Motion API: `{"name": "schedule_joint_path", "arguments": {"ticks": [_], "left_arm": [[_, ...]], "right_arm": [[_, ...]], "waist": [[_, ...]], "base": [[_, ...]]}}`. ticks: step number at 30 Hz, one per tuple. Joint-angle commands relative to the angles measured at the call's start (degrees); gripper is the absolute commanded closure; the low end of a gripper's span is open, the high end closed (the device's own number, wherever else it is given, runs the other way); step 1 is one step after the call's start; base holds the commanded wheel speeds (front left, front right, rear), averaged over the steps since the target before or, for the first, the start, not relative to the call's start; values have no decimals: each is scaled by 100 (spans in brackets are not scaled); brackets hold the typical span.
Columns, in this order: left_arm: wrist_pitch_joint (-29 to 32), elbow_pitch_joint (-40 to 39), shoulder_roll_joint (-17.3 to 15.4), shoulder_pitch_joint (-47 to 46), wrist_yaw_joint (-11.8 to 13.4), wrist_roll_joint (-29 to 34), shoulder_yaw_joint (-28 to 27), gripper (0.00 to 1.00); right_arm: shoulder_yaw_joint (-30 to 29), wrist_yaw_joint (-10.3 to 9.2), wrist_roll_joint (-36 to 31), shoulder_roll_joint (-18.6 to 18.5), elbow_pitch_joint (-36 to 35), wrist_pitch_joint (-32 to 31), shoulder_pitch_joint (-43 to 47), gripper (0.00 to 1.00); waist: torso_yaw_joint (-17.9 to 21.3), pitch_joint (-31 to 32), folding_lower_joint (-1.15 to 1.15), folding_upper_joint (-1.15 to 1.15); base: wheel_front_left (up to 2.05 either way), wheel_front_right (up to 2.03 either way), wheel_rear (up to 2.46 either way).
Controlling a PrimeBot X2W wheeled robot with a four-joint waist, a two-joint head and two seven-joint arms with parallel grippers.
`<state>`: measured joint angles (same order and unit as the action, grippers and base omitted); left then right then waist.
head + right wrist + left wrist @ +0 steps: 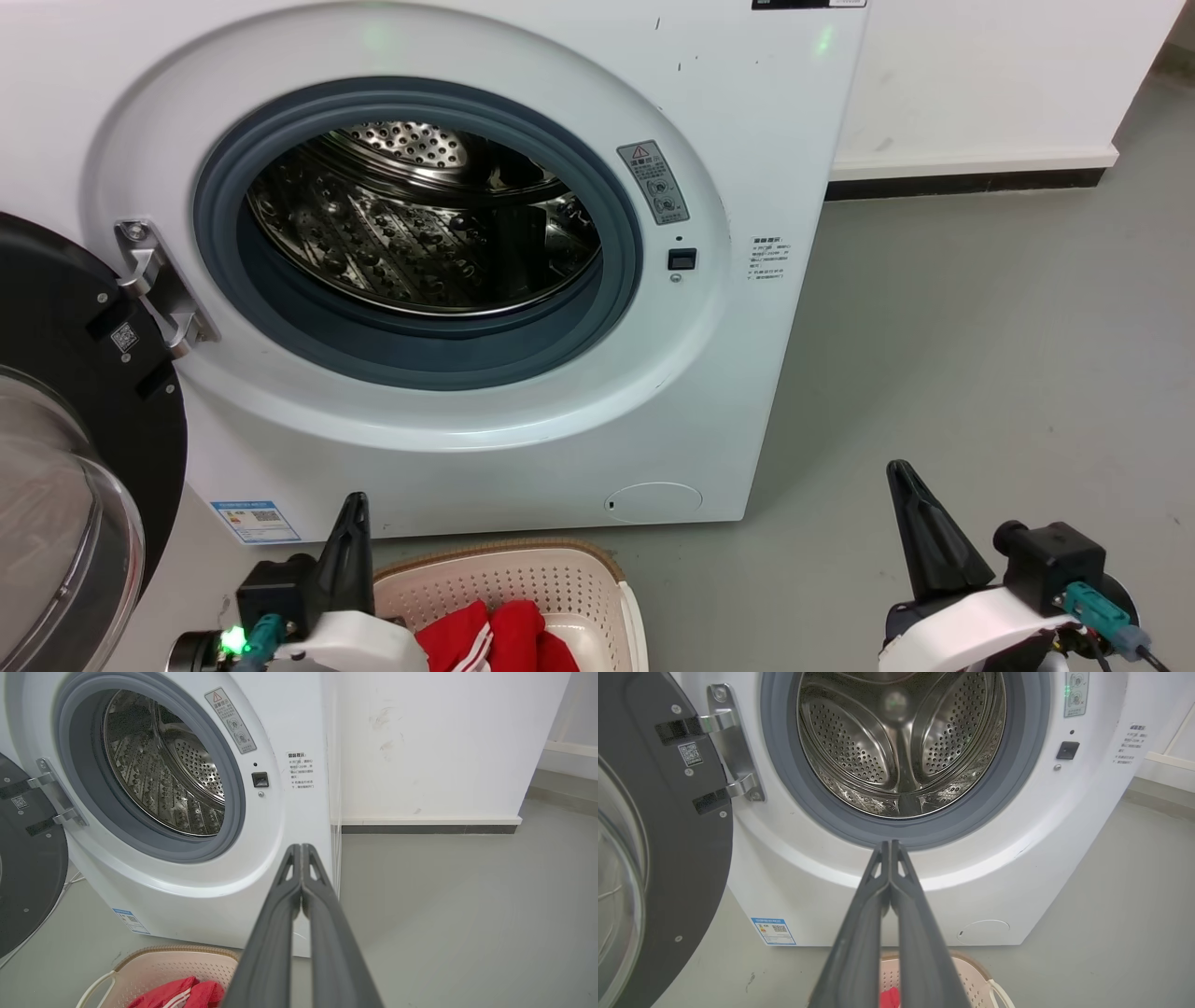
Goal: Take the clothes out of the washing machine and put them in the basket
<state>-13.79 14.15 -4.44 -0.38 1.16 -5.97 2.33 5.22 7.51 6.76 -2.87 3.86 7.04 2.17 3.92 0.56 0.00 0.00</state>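
The white washing machine (747,140) stands ahead with its black-framed glass door (56,420) swung open to the left. Its steel drum (420,224) holds nothing I can see. Red clothes (495,639) with white stripes lie in the cream basket (523,569) on the floor in front of the machine. My left gripper (353,509) is shut and empty, just left of the basket. Over bare floor at the lower right, my right gripper (901,476) is shut too, holding nothing. The wrist views show the left gripper (890,843), the right gripper (301,847) and the clothes (180,993).
Grey floor (980,355) spreads to the right of the machine. A white wall with a dark skirting strip (971,182) runs behind it. The open door (658,858) takes up the space at the left.
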Motion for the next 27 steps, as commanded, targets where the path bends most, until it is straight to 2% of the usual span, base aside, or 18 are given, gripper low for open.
{"name": "schedule_joint_path", "arguments": {"ticks": [1, 10, 27], "left_arm": [[78, -48, -9, -152, -32, -290, -92, 100], [321, -83, 14, -188, -148, -1456, -169, 100], [703, -91, 44, -281, -319, -3128, -322, 100]], "right_arm": [[-13, 0, 341, -23, -83, -7, -87, 100], [-73, 0, 1574, -109, 90, -118, -227, 100], [-196, -1, 3310, -186, 296, -295, -380, 100]], "waist": [[-6, -1, 0, 0], [-38, -7, 0, 0], [-92, -17, 0, 0]], "base": [[0, 0, 0], [0, 0, 0], [0, 0, 0]]}}
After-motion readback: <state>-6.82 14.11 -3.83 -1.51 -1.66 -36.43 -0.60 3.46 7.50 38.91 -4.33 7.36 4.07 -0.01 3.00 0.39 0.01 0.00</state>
